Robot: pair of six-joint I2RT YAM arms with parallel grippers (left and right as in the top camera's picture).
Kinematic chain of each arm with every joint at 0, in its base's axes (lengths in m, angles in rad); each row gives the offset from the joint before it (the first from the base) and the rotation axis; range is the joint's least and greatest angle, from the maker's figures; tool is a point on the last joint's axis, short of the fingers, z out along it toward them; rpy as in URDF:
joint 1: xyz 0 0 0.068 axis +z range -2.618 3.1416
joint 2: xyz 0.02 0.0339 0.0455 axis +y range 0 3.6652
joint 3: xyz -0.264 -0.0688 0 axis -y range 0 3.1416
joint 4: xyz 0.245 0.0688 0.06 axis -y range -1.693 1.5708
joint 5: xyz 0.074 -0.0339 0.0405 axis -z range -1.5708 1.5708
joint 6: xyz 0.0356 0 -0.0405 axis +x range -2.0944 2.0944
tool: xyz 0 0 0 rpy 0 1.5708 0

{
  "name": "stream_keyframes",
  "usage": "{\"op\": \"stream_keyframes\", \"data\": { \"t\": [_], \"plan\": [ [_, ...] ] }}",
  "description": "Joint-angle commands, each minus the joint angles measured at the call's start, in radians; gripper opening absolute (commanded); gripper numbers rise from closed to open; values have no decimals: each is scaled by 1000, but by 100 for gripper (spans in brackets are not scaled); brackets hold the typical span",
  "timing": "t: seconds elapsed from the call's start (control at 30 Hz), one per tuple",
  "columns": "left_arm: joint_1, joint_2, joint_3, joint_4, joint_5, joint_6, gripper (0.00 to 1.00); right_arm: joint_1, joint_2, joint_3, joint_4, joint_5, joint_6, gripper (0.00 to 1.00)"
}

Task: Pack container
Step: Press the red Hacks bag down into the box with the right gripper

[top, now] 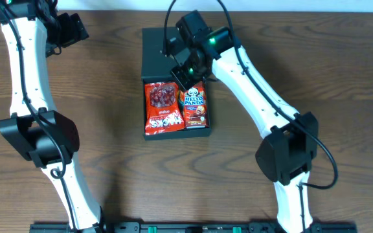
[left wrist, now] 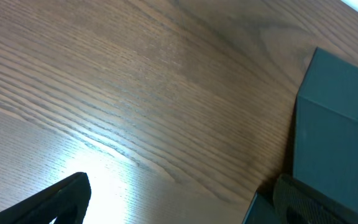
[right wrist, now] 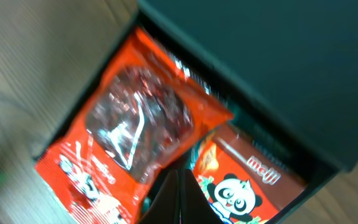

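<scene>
The container (top: 155, 48) is a dark square box at the table's top middle, its flap lid folded back. Inside lie a red snack bag (top: 162, 107) and a red Hello Panda box (top: 195, 107), side by side. My right gripper (top: 184, 76) is shut and empty, hovering over the box's upper edge; in the right wrist view its fingertips (right wrist: 178, 190) meet between the bag (right wrist: 132, 121) and the panda box (right wrist: 247, 180). My left gripper (top: 75, 29) is open and empty at the far left; its wrist view shows bare wood and the container's side (left wrist: 337, 137).
The wooden table (top: 96, 129) surrounds the box. The arm bases stand at the front edge.
</scene>
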Motion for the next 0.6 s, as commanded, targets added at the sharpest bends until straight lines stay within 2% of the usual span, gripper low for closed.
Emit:
{"op": "stream_keyframes", "data": {
  "t": [0.0, 0.2, 0.47, 0.57],
  "plan": [
    [2, -20, 19, -3, 3, 18, 95, 7, -14, 11, -8, -43, -9, 2],
    [2, -20, 19, 0, 3, 18, 95, 30, 17, -65, -7, -89, -29, 2],
    [2, -20, 19, 19, 3, 18, 95, 54, 29, -259, 54, -112, -53, 2],
    [2, -20, 19, 20, 3, 18, 95, 53, 29, -272, 64, -112, -53, 1]
  ]
}}
